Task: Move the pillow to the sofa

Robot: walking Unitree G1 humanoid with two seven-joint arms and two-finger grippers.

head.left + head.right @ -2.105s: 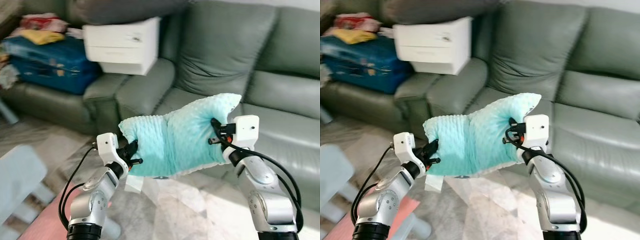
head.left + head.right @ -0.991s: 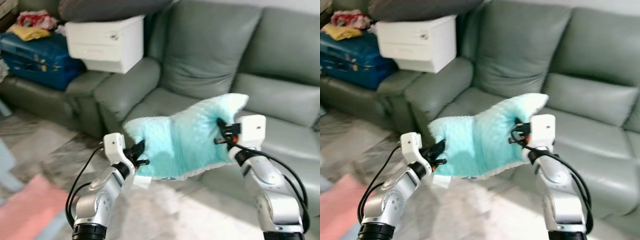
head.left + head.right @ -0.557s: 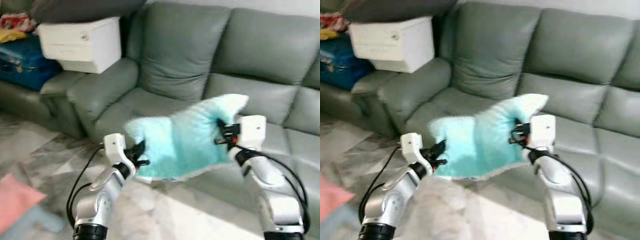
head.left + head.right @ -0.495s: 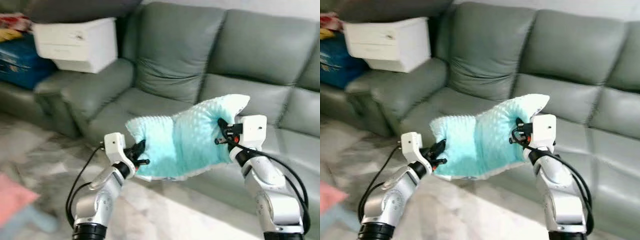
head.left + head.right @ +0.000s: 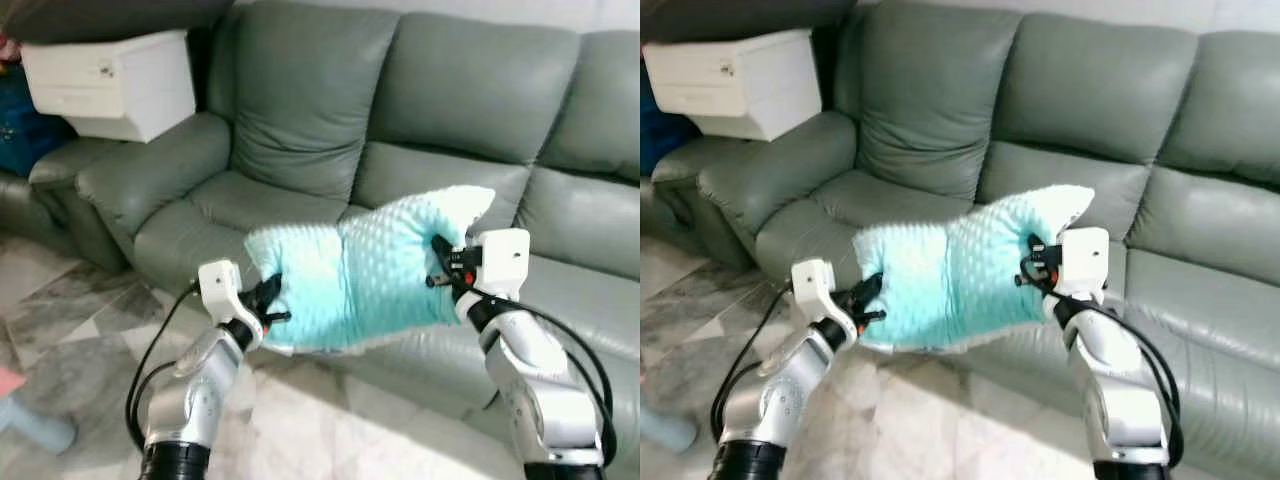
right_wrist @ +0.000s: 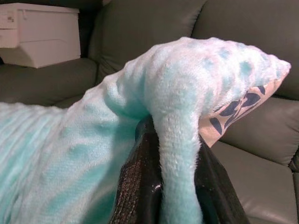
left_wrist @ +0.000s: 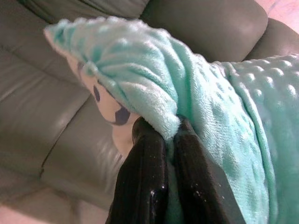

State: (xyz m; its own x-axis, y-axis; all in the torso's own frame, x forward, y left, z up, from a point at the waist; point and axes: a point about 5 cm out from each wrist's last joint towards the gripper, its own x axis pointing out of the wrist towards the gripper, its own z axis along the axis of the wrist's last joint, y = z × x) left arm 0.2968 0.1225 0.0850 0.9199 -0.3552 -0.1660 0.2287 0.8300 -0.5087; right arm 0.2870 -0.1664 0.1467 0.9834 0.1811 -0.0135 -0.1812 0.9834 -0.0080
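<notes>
Sofa (image 5: 420, 90) now nearer | left end effector (image 5: 268, 300), right end effector (image 5: 438, 268) clamping pillow (image 5: 360, 270) | marble floor (image 5: 60, 330)

Right pincer (image 6: 180, 186) pinching teal pillow (image 6: 93, 149), grey sofa (image 6: 261, 186) behind

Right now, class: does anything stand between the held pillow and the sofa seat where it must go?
Nothing visible does. The pillow hangs between the left end effector and the right end effector, both shut on it, just in front of the sofa. The seat cushions behind it look bare.
</notes>
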